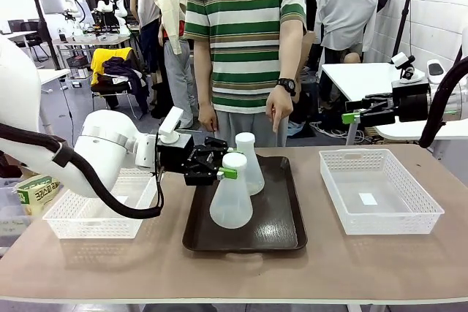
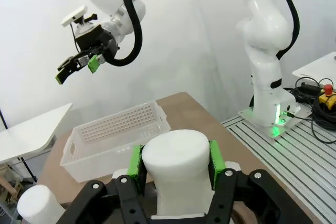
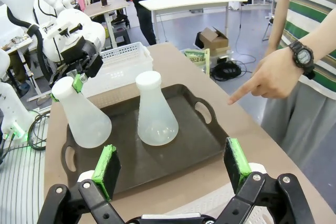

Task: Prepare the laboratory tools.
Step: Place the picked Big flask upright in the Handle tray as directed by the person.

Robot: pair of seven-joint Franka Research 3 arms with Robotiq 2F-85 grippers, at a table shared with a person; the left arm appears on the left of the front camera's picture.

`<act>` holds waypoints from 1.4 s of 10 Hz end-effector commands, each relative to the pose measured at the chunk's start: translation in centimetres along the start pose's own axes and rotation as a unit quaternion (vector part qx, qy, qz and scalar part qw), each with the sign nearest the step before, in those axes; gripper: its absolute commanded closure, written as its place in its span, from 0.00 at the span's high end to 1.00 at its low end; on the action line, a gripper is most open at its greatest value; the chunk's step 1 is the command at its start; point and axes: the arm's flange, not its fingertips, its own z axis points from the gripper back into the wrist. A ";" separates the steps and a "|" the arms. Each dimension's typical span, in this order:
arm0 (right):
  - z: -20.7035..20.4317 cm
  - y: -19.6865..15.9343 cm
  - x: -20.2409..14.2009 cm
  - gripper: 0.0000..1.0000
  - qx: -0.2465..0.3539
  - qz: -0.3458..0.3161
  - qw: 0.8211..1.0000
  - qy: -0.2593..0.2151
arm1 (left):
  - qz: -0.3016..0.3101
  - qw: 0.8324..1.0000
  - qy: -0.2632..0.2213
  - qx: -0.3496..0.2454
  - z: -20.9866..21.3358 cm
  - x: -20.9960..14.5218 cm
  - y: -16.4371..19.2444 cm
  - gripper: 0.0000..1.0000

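Note:
One frosted-white conical flask stands on a dark brown tray [image 1: 281, 217] and another is held just above it. My left gripper [image 1: 227, 173] is shut on the neck of the near flask [image 1: 231, 206], which is held upright with its base just above the tray. In the left wrist view the green pads [image 2: 135, 162] press both sides of that neck [image 2: 176, 169]. The second flask [image 1: 250, 173] stands free just behind it. My right gripper [image 1: 351, 117] hangs open in the air above the table's right side. Its wrist view looks down on both flasks [image 3: 86, 124] [image 3: 156, 116] past its spread fingers [image 3: 106, 170].
One white mesh basket [image 1: 102, 213] sits left of the tray and another [image 1: 376, 189] sits to its right. A person in a striped shirt stands at the far edge, one hand [image 1: 279, 106] pointing down toward the tray. A packet [image 1: 35, 191] lies at far left.

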 end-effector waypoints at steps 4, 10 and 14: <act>-0.1 0.0 0.1 1.00 -0.002 -0.007 1.000 0.009 | 0.005 0.999 -0.037 0.012 0.3 -2.4 0.9 0.00; -0.1 0.0 0.1 1.00 -0.002 -0.007 1.000 0.009 | 0.016 1.000 -0.003 0.008 0.4 -2.7 0.8 0.90; -0.1 0.0 0.1 1.00 -0.002 -0.007 1.000 0.009 | 0.022 1.000 0.022 -0.006 0.4 -2.5 0.6 1.00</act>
